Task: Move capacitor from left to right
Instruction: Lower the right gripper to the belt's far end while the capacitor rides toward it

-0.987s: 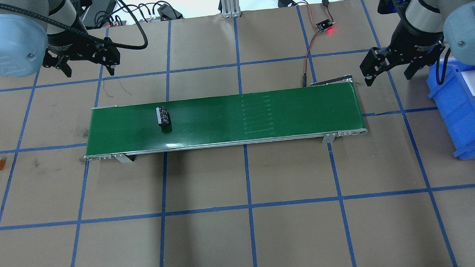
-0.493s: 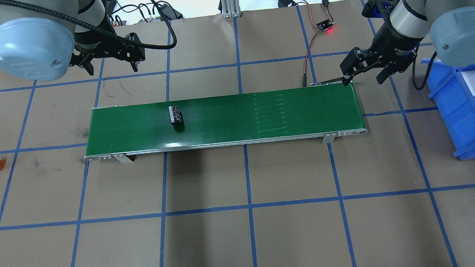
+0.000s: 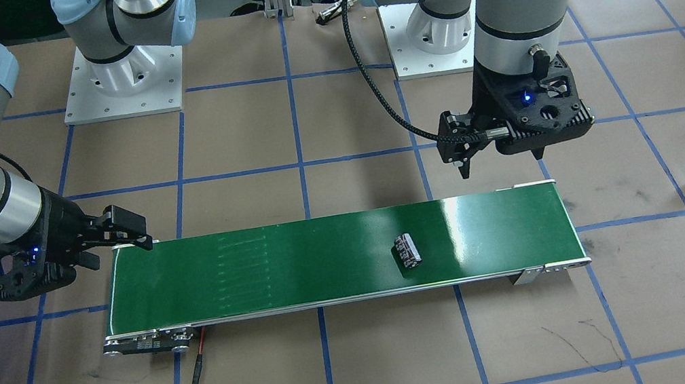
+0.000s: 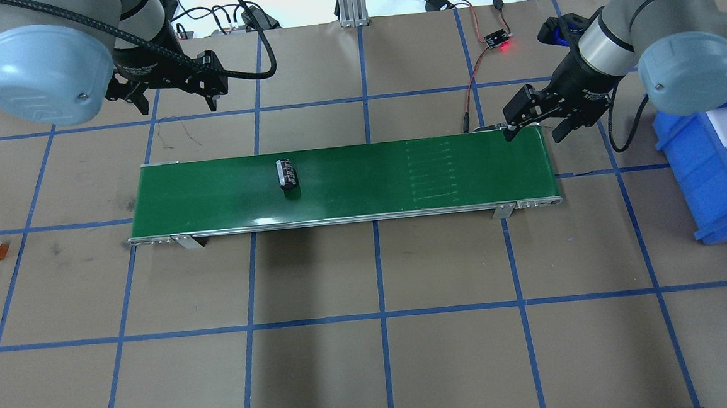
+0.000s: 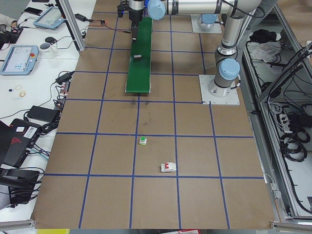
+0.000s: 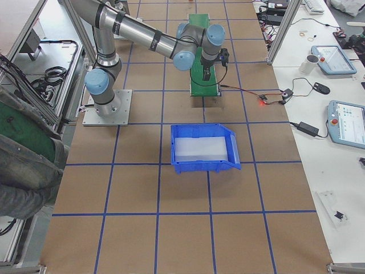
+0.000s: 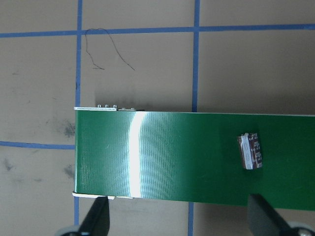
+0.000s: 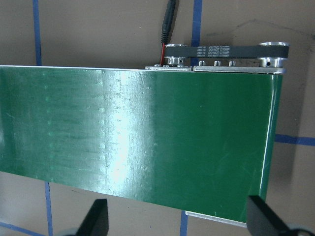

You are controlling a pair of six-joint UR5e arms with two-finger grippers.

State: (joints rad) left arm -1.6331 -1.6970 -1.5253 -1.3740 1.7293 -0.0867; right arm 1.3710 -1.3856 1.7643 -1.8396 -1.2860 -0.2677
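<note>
Overhead view. The small black cylindrical capacitor with pale printed markings (image 4: 286, 174) lay on its side on the long green conveyor belt (image 4: 400, 176), left of the belt's middle in frame. Its long axis ran across the belt's width, close to vertical in the picture and tilted only slightly. I could not tell which end was the silvery one.

It sat nearer the belt's upper edge than its lower one, clear of both. Bare green belt stretched away on the right side of the frame, with nothing on it.

The left gripper (image 4: 177, 105) hung over brown paper at upper left, off the belt and well apart from the capacitor. Its jaws were spread and held nothing. The right gripper (image 4: 534, 135) sat at the belt's upper right corner, also spread and empty. The blue plastic bin (image 4: 709, 176) stood at the right edge of frame, near the belt's end.

In the left wrist view the capacitor's markings read as reddish-white bands on dark casing.
</note>
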